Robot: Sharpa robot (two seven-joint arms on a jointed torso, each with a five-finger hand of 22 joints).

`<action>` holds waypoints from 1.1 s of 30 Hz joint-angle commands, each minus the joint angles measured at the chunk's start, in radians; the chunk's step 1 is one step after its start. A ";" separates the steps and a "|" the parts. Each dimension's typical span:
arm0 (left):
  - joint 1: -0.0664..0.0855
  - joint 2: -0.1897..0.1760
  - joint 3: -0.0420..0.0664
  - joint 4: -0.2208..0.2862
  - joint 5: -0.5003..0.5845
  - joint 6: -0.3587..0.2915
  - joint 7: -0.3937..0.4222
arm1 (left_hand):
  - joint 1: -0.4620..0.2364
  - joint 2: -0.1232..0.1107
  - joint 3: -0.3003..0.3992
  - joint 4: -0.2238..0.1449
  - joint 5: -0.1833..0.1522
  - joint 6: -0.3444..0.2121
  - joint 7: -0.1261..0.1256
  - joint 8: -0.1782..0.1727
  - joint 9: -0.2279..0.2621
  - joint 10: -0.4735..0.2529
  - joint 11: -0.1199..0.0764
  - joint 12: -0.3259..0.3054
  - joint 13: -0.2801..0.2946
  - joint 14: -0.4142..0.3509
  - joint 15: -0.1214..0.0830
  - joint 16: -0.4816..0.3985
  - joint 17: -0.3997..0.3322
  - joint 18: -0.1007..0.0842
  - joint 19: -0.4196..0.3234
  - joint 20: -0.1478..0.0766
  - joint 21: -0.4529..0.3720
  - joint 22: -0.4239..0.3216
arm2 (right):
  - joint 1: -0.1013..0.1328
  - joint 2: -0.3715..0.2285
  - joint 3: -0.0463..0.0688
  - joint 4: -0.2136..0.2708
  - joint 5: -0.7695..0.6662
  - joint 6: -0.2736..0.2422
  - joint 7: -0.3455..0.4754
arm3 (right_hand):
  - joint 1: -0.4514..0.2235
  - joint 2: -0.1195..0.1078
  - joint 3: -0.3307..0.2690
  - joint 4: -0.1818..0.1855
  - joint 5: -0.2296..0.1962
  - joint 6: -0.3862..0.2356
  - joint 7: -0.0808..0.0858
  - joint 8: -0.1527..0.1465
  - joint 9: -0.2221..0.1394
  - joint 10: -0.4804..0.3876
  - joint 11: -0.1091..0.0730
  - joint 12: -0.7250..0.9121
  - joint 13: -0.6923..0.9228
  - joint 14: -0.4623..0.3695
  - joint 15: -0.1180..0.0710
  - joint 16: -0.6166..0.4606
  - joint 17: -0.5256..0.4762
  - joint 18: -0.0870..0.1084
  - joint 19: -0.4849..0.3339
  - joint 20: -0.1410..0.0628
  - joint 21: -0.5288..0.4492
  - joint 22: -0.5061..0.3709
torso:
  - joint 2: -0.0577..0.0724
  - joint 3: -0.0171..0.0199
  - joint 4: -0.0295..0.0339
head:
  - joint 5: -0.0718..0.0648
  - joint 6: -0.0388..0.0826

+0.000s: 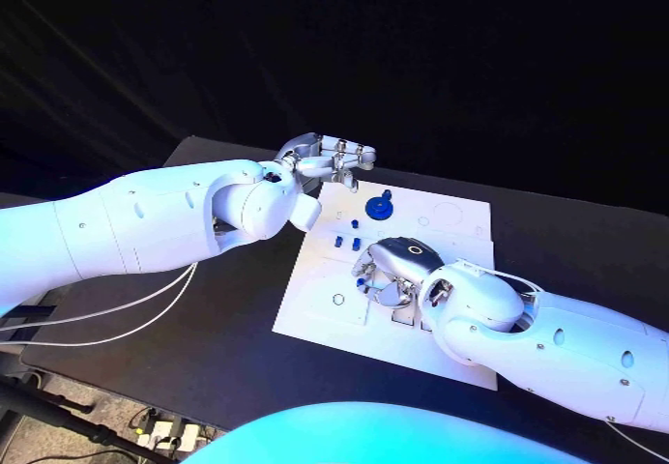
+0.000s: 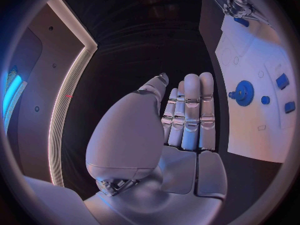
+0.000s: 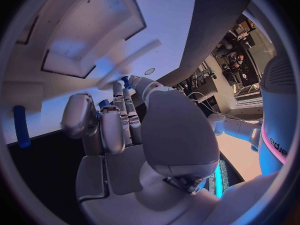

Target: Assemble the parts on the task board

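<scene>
R hand (image 1: 397,266) on task board (image 1: 324,319), fingers curled round small blue part (image 3: 104,104); light, stiff, slippery—pinch sides. L hand (image 1: 324,157) apart, empty.

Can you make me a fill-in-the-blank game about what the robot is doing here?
1. The round gear on the task board is coloured ____.
2. The ____ hand is down over the middle of the board.
3. The left hand holds ____.
4. The table under the board is coloured ____.

Missing words: blue; right; nothing; black
</scene>
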 commanded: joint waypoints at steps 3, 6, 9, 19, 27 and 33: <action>0.001 0.000 0.001 0.003 -0.001 0.017 0.000 | 0.006 0.003 -0.008 -0.001 0.002 -0.006 0.000 0.005 -0.001 -0.007 0.003 0.003 0.001 -0.006 -0.003 -0.006 -0.001 0.020 -0.003 0.002 -0.005 -0.001 | -0.003 -0.006 -0.003 -0.002 -0.005 -0.033 -0.015 | -0.005 -0.003 -0.018 -0.007 -0.002 -0.033 0.000 -0.001 -0.010 -0.037 0.006 0.008 0.002 0.026 0.009 -0.012 -0.015 0.005 -0.021 0.003 -0.037 0.037 | 0.000 -0.0002 0.0011 | -0.003 0.002; 0.001 -0.001 0.001 0.003 -0.001 0.017 -0.003 | 0.006 0.005 -0.008 -0.001 0.002 -0.006 0.000 0.005 -0.001 -0.008 0.003 0.003 0.001 -0.007 -0.003 -0.006 -0.001 0.020 -0.003 0.002 -0.005 -0.001 | -0.003 -0.015 -0.003 0.005 0.001 -0.047 -0.013 | -0.005 -0.001 -0.020 -0.009 0.004 -0.032 0.003 0.001 -0.010 -0.040 0.007 0.011 0.003 0.025 0.010 -0.014 -0.019 0.006 -0.022 0.004 -0.041 0.036 | 0.000 0.0001 0.0012 | -0.003 0.003; 0.001 -0.002 0.001 0.003 -0.001 0.018 -0.005 | 0.006 0.006 -0.008 0.000 0.002 -0.007 0.001 0.006 -0.001 -0.008 0.003 0.004 0.001 -0.007 -0.002 -0.006 -0.001 0.020 -0.003 0.002 -0.006 -0.002 | -0.001 -0.034 -0.002 0.021 0.007 -0.053 -0.011 | -0.005 0.000 -0.022 -0.010 0.009 -0.031 0.004 0.002 -0.010 -0.042 0.008 0.013 0.003 0.025 0.011 -0.014 -0.019 0.006 -0.022 0.005 -0.042 0.036 | 0.000 0.0000 0.0008 | -0.004 0.004; 0.001 -0.009 0.001 0.004 -0.002 0.019 -0.012 | 0.008 0.009 -0.007 0.000 0.002 -0.007 0.000 0.006 -0.001 -0.008 0.003 0.004 0.001 -0.007 -0.002 -0.005 -0.002 0.020 -0.003 0.002 -0.006 -0.002 | 0.069 -0.168 0.013 0.127 0.050 -0.009 -0.014 | -0.011 -0.005 -0.042 -0.013 0.024 -0.025 0.002 0.006 -0.011 -0.047 0.007 0.024 0.005 0.024 0.012 -0.012 -0.018 0.006 -0.022 0.007 -0.044 0.036 | -0.001 -0.0007 -0.0016 | -0.038 0.019; 0.001 -0.013 0.001 0.006 -0.002 0.021 -0.012 | 0.010 0.010 -0.007 -0.001 0.002 -0.007 0.000 0.007 -0.001 -0.009 0.003 0.005 0.001 -0.007 -0.003 -0.005 -0.002 0.021 -0.002 0.002 -0.006 -0.002 | 0.134 -0.250 0.016 0.110 0.071 0.045 -0.004 | -0.007 -0.010 -0.061 -0.019 0.019 -0.032 0.003 0.002 -0.014 -0.058 0.008 0.029 0.005 0.025 0.011 -0.009 -0.015 0.005 -0.019 0.007 -0.040 0.040 | -0.003 -0.0014 -0.0016 | -0.078 0.037; 0.001 -0.016 0.000 0.007 -0.004 0.023 -0.014 | 0.010 0.010 -0.007 -0.001 0.002 -0.007 0.000 0.007 -0.001 -0.009 0.003 0.005 0.001 -0.007 -0.003 -0.005 -0.002 0.021 -0.002 0.002 -0.006 -0.002 | 0.142 -0.261 0.015 0.086 0.071 0.076 0.003 | 0.001 -0.007 -0.068 -0.024 0.009 -0.034 0.003 0.002 -0.016 -0.065 0.009 0.032 0.004 0.025 0.013 -0.008 -0.014 0.005 -0.019 0.008 -0.042 0.040 | -0.001 0.0011 -0.0021 | -0.089 0.040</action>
